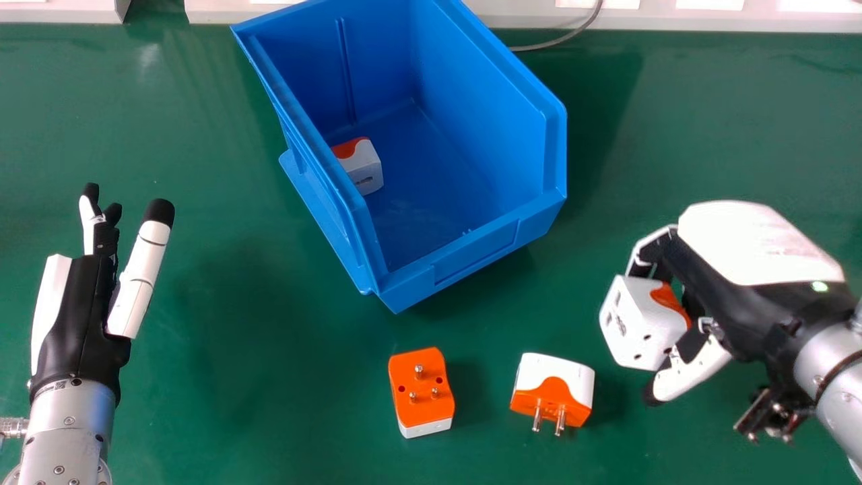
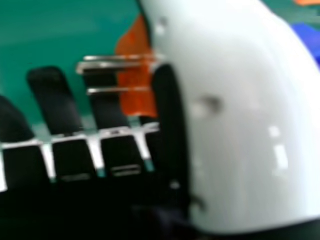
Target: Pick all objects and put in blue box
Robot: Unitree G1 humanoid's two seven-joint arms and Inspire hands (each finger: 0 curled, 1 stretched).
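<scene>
White-and-orange adapter [image 1: 633, 323] was pinched by the right hand [image 1: 731, 296], thumb against fingers, roughly 8 o'clock off its palm in the head view. Left hand [image 1: 81, 303] was just hanging out relaxed, way over at 9.

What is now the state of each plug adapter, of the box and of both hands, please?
Blue box: open at the top, one adapter inside.
Boxed adapter: loose, near left wall.
Left table adapter: pins up.
Right table adapter: pins toward robot.
Held adapter: gripped.
Right hand: closed on adapter.
Left hand: open, holding nothing.
</scene>
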